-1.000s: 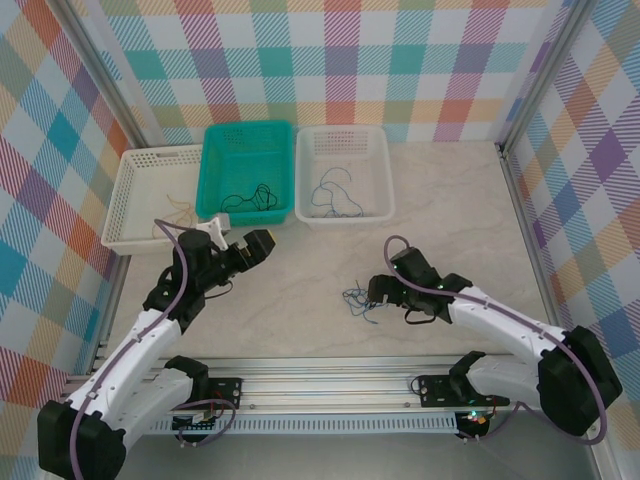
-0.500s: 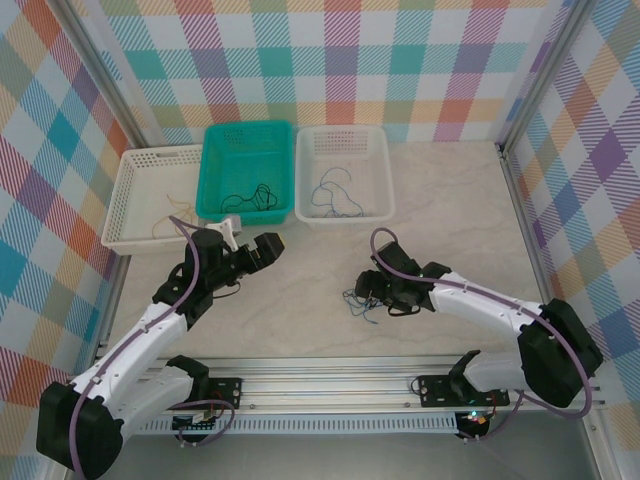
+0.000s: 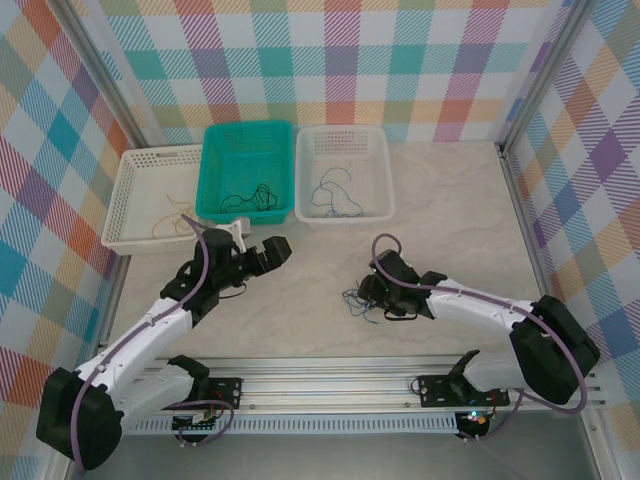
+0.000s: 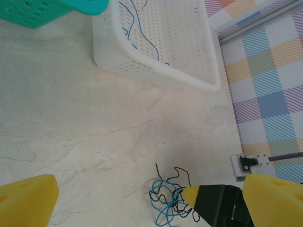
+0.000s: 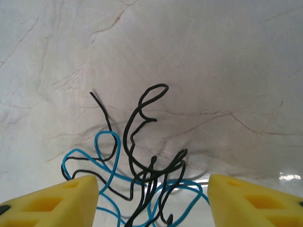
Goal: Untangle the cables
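Note:
A small clump of blue and black cables lies on the marble table in the middle front, also seen as the cables and up close as the tangled cables. My right gripper stands open right over the clump, its yellow fingertips on either side of the strands, which rest on the table. My left gripper hangs open above the table, left of the clump and apart from it, with nothing between its fingers.
Three baskets stand at the back: a white one with tan wires, a teal one with black wires, a white one with blue wires. The rail runs along the near edge.
My right gripper has moved left and down onto the cable clump. My left gripper has swung right and slightly forward, away from the baskets.

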Action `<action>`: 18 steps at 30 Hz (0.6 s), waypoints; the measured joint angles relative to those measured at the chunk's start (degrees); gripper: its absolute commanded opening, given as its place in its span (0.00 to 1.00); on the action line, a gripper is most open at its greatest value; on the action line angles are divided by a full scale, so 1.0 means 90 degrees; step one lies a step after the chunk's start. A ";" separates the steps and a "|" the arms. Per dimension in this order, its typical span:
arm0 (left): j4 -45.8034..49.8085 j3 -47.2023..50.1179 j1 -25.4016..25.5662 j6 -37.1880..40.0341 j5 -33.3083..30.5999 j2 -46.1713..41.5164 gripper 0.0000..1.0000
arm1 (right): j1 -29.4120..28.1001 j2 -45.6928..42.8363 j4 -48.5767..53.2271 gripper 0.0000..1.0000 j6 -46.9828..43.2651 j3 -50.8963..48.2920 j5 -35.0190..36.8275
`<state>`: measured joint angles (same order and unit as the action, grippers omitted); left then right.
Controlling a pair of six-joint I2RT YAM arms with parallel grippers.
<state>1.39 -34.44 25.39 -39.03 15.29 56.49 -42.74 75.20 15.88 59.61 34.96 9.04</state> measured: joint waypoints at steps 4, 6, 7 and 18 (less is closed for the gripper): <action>-0.0255 -0.0131 0.0279 -0.0007 -0.0002 0.0461 1.00 | -0.0007 0.0138 -0.0323 0.54 0.0000 -0.0163 0.0066; -0.0410 -0.0233 0.0522 -0.0022 -0.0022 0.0770 1.00 | -0.0010 0.0185 -0.0418 0.54 0.0000 -0.0185 0.0095; -0.0505 -0.0272 0.0675 -0.0029 -0.0080 0.0916 1.00 | -0.0012 0.0214 -0.0486 0.53 0.0000 -0.0185 0.0114; -0.0857 -0.0573 0.1785 -0.0333 -0.0767 0.2033 1.00 | -0.0138 0.0403 -0.0993 0.46 0.0119 -0.0376 0.0294</action>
<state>-6.33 -39.59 41.45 -42.02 8.38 74.78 -43.99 78.83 6.94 60.69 31.57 11.68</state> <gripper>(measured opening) 0.998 0.465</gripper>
